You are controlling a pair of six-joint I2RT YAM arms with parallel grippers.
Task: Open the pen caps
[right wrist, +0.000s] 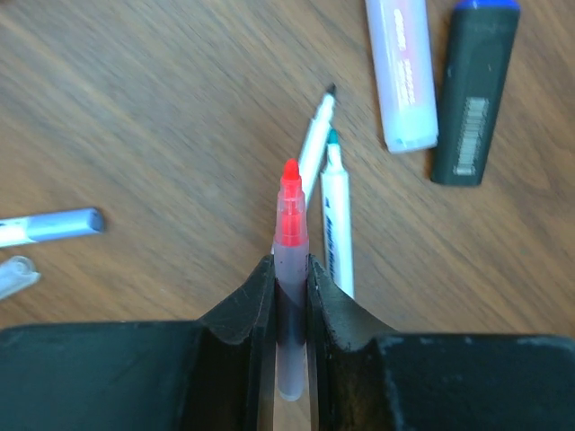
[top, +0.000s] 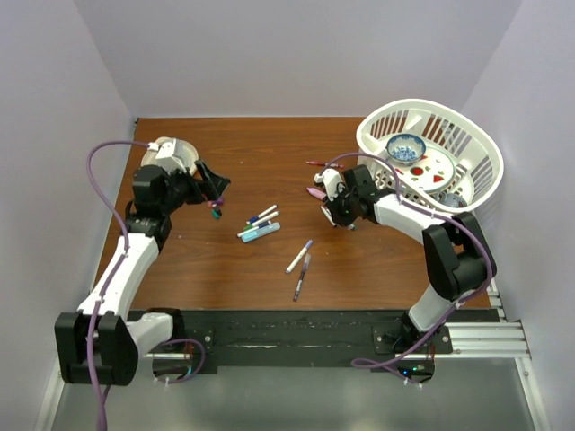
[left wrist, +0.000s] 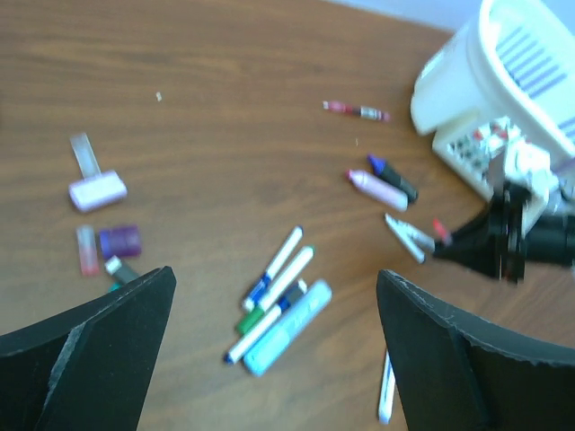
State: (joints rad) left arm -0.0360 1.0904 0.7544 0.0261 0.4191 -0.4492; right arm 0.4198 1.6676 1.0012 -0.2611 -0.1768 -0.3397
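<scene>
One red pen (right wrist: 290, 211) in right tool (right wrist: 289, 266), left tool (left wrist: 276, 277) seemingly spread

Table (top: 234, 269) was seen as brown wood-grain, smooth, low sheen. Basket (top: 476, 148) was moulded in glossy white plastic. Fingers (right wrist: 238, 314) of the right gripper (right wrist: 288, 263) were finished matt black. Red pen (right wrist: 289, 224) was made of smooth translucent plastic. Black highlighter (right wrist: 474, 90) was matt, pink highlighter (right wrist: 402, 72) frosted.

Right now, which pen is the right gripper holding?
The red-tipped pen, uncapped, clamped in the right gripper; the two slim white pens and the highlighters beside it lie loose on the table.
</scene>
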